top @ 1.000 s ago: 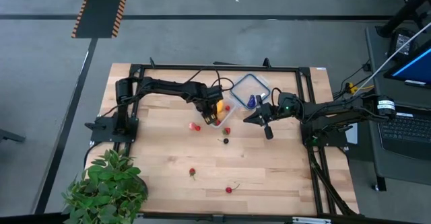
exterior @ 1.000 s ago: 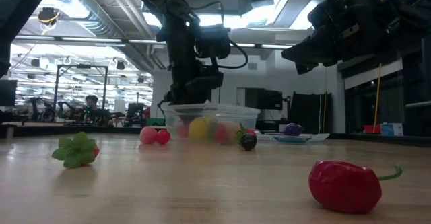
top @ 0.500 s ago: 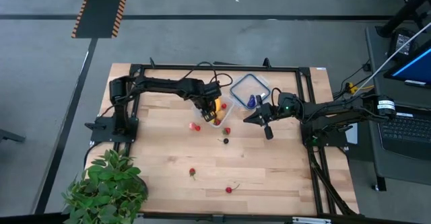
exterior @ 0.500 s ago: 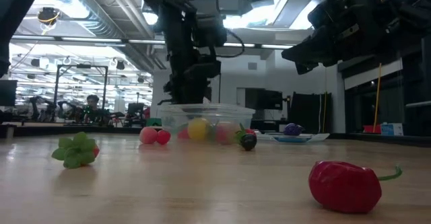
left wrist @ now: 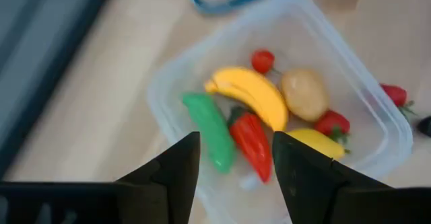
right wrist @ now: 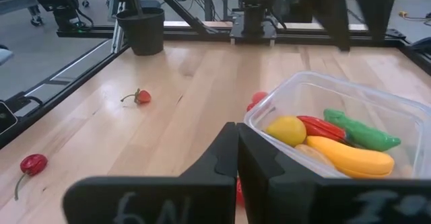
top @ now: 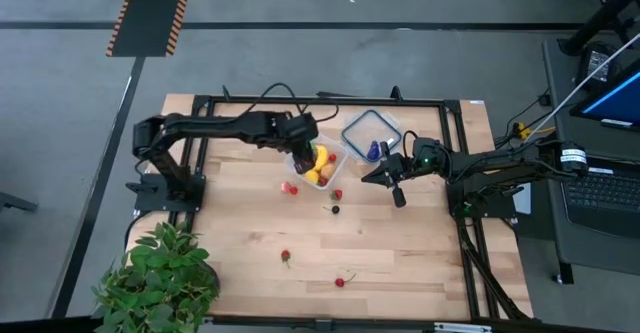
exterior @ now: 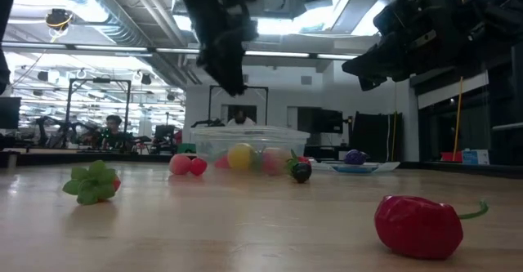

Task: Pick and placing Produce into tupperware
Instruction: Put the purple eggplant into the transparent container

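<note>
While several pieces already lie in the tupperware [top: 318, 163], the job looks somewhere past halfway, not done. From the left wrist view the tub holds a yellow banana [left wrist: 252, 93], a green pepper [left wrist: 210, 128], a red chilli [left wrist: 252, 143], a tan potato [left wrist: 304, 93], a small red tomato [left wrist: 263, 60], a lemon [left wrist: 316, 142] and a strawberry [left wrist: 333, 122].

Left on the table [top: 240, 233]: a red piece [top: 289, 188] just left of the tub, another red piece [top: 337, 194] and a dark one [top: 335, 209] just on its near side, a leafy strawberry [top: 286, 257] and a stemmed red pepper [top: 341, 282] well nearer the table's front edge. A blue-purple piece [top: 373, 151] sits on the clear lid [top: 368, 131] to the right of the tub.

The left gripper [left wrist: 236, 167] hangs above the tub's left side with its fingers [left wrist: 174, 163] parted and nothing between them; the green pepper and red chilli lie directly below the gap, untouched. The right gripper [right wrist: 236, 158] waits just right of the tub, fingers pressed together and empty, pointing towards it.
</note>
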